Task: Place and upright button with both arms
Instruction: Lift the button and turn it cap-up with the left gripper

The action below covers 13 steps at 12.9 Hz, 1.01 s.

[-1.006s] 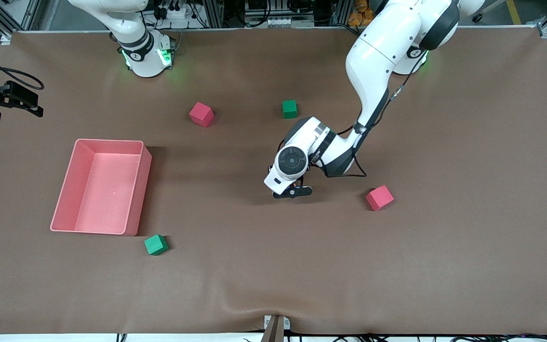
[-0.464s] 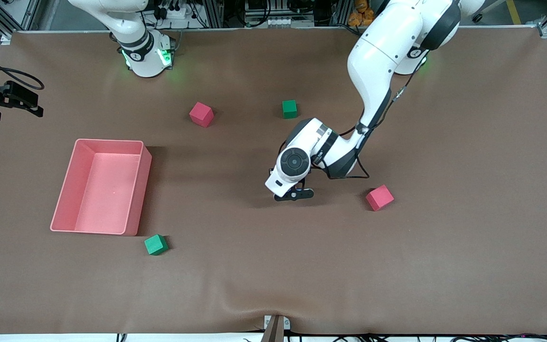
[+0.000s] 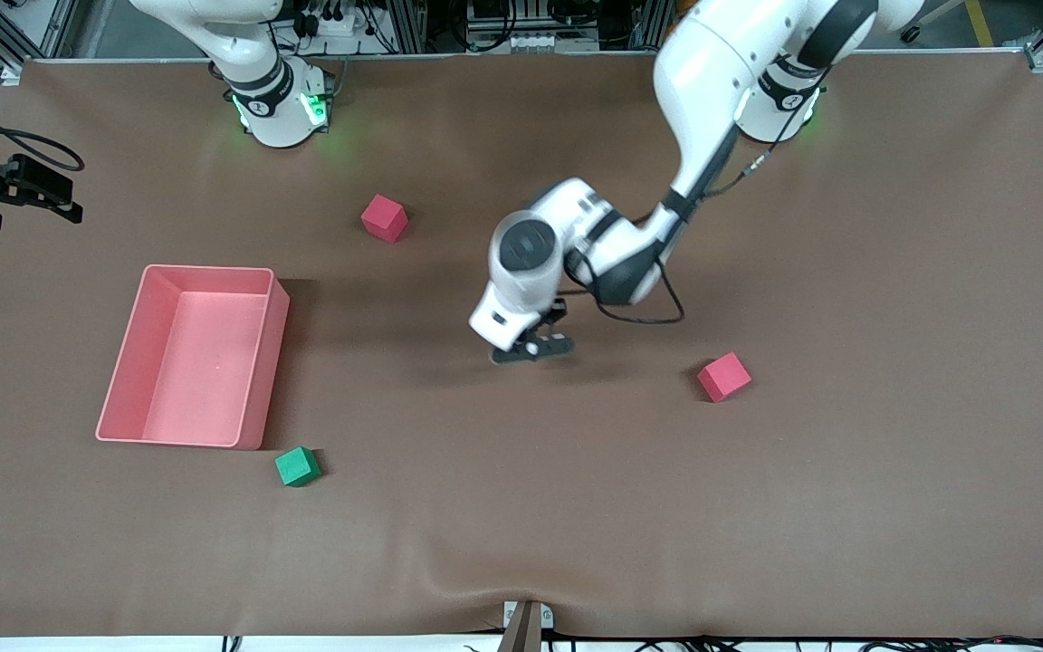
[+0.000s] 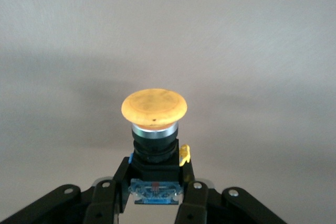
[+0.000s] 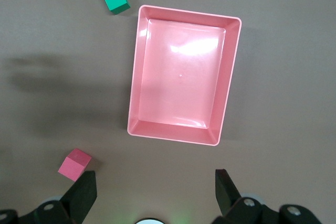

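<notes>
Left gripper (image 3: 532, 349) was clenched on the button (image 4: 154, 129), fingers (image 4: 107, 203) pinching its black body with the orange cap pointing away from the wrist. It hung over bare brown table (image 3: 521, 507), between the pink tray (image 3: 261, 362) toward the right arm's end and a pink cube (image 3: 723, 376) toward the left arm's end. In the front view the button was hidden under the wrist.

Right gripper (image 5: 155, 195) was spread wide and empty, high above the tray; that arm waited.

Judgement: the carry was in hand, placing not yet done. To do it well, keep the pinch low on the body, lower slowly until the base meets the table flat, and release only once the cap faces up. A tilted set-down would likely tip it, since the cap looked wider than the body. The right arm could steady it if it leaned.
</notes>
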Each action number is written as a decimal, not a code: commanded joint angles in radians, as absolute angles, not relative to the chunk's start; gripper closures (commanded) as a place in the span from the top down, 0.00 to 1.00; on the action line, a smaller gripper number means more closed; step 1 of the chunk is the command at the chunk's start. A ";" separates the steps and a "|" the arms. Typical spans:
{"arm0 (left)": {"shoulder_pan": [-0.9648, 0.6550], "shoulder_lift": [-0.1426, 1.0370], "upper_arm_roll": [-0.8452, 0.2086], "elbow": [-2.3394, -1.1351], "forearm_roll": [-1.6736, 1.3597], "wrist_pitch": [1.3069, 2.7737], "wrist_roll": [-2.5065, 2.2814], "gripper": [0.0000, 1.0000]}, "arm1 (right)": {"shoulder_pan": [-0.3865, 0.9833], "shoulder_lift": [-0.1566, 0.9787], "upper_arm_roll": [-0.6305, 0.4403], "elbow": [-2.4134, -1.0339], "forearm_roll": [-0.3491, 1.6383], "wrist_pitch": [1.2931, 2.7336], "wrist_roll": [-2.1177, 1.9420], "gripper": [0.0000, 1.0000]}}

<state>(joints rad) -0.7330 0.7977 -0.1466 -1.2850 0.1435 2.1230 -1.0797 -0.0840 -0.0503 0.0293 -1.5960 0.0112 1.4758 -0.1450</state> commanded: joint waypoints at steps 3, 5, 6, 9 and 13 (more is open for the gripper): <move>-0.964 0.795 -0.059 -1.305 0.511 2.197 -1.430 0.00 | -0.100 -0.054 0.041 -1.592 0.011 1.473 -0.149 1.00; -1.024 0.816 -0.052 -1.307 0.699 2.195 -1.610 0.00 | -0.100 -0.054 0.041 -1.592 0.011 1.471 -0.149 1.00; -1.037 0.822 -0.052 -1.313 0.791 2.195 -1.694 0.00 | -0.100 -0.054 0.041 -1.592 0.011 1.473 -0.149 1.00; -1.074 0.876 -0.052 -1.321 1.047 2.186 -1.925 0.00 | -0.100 -0.054 0.041 -1.591 0.011 1.473 -0.149 1.00; -1.100 0.937 -0.052 -1.325 1.342 2.148 -2.184 0.00 | -0.100 -0.054 0.041 -1.591 0.011 1.476 -0.149 1.00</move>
